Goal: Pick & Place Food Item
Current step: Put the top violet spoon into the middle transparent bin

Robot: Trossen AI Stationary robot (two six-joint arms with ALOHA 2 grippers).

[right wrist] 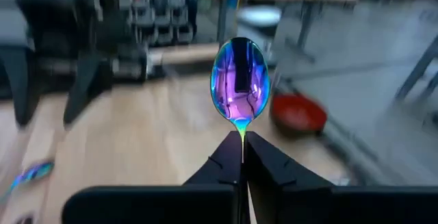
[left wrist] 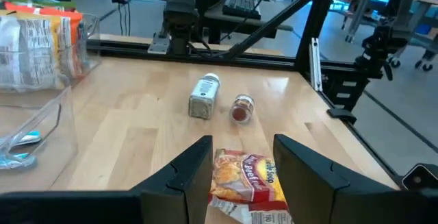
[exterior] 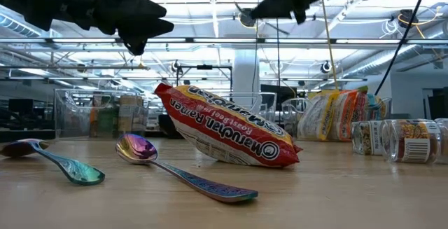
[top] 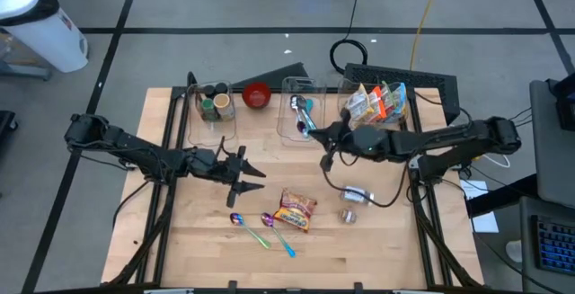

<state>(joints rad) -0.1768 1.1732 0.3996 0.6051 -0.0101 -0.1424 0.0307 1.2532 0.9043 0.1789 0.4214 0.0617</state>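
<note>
A: Nearest the low camera?
B: Two iridescent metal spoons (exterior: 185, 175) on the pale wooden table (top: 377, 249), with the red-and-yellow ramen packet (top: 297, 209) beside them.
A: Arms?
B: Left gripper (top: 244, 178), fingers spread, empty, hovers near the packet. Right gripper (right wrist: 242, 157) pinches a third iridescent spoon (right wrist: 240, 89).
</note>
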